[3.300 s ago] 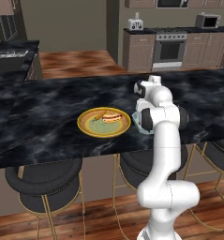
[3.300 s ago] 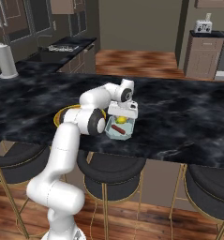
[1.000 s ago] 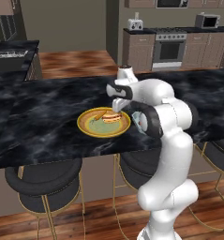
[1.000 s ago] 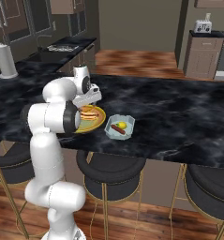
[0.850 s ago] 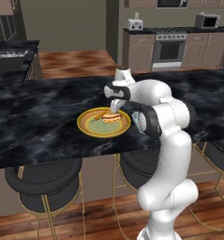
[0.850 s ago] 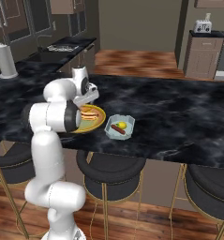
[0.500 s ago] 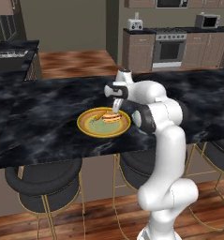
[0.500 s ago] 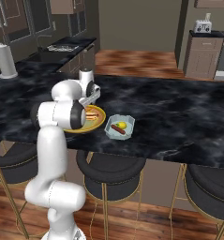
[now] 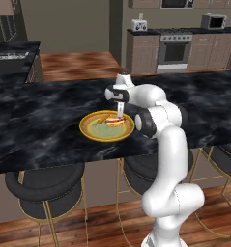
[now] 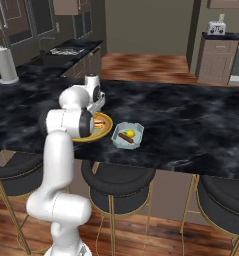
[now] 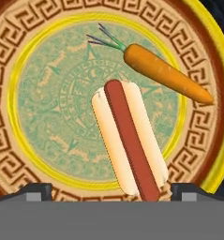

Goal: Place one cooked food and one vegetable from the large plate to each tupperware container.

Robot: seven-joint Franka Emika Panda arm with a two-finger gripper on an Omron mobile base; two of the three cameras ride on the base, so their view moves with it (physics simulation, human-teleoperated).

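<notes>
Yellow large plate (image 11: 19,61) holds hot dog (image 11: 129,140), carrot (image 11: 167,75); gripper (image 11: 111,190) spread above.

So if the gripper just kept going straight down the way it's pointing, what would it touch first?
Most likely the hot dog, which lies between the open gripper fingertips on the yellow plate. The carrot sits farther off, to one side. How far above the hot dog it is, I can't tell.

Black marble counter (image 9: 39,125), round stools (image 10: 118,182) beneath it, a stove (image 9: 174,48), and a paper-towel roll (image 10: 5,62).
</notes>
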